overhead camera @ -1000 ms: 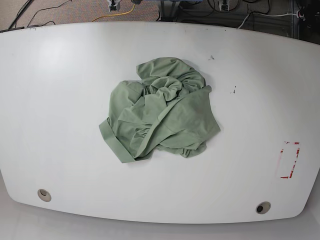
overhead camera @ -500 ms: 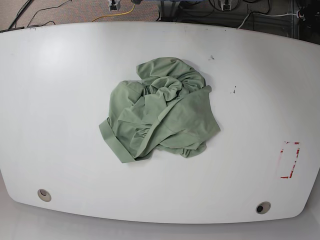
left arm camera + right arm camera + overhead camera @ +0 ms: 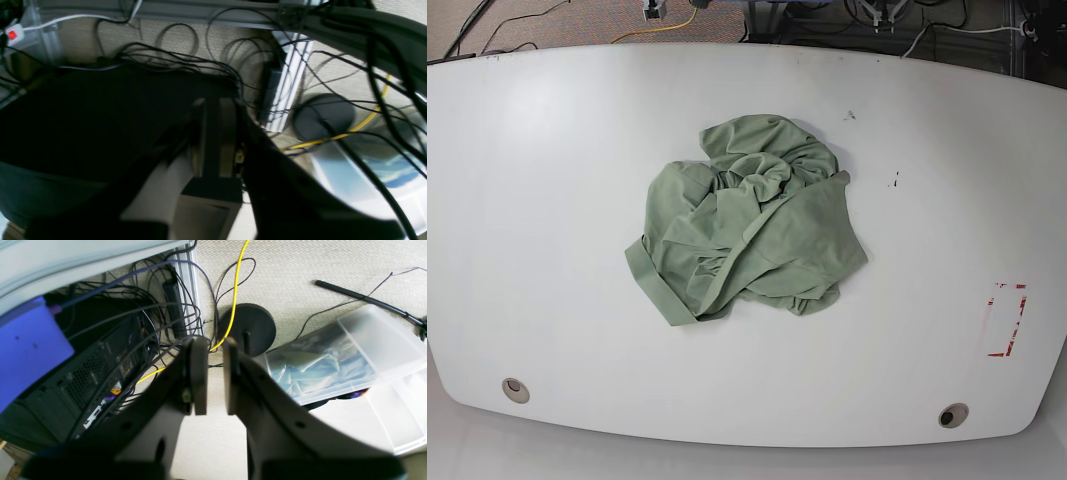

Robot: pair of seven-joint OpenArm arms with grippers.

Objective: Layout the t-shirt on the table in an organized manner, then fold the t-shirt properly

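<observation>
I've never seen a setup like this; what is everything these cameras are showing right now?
crumpled cotton-like t-shirt: one, sage green, middle of the table
glossy rounded-corner table: one, white, under the t-shirt
round grommet holes: two, dark with pale rims, table's near corners
broken tape outline: one, red, table's right side in the base view
yellow cable: one, yellow, beyond the table
thin cables: many, mostly black, beyond the table
round flat disc: one, black, on the floor
clear plastic bin: one, see-through with bluish contents, on the floor
left gripper: one, dark, beyond the far edge
right gripper: one, dark, beyond the far edge
</observation>
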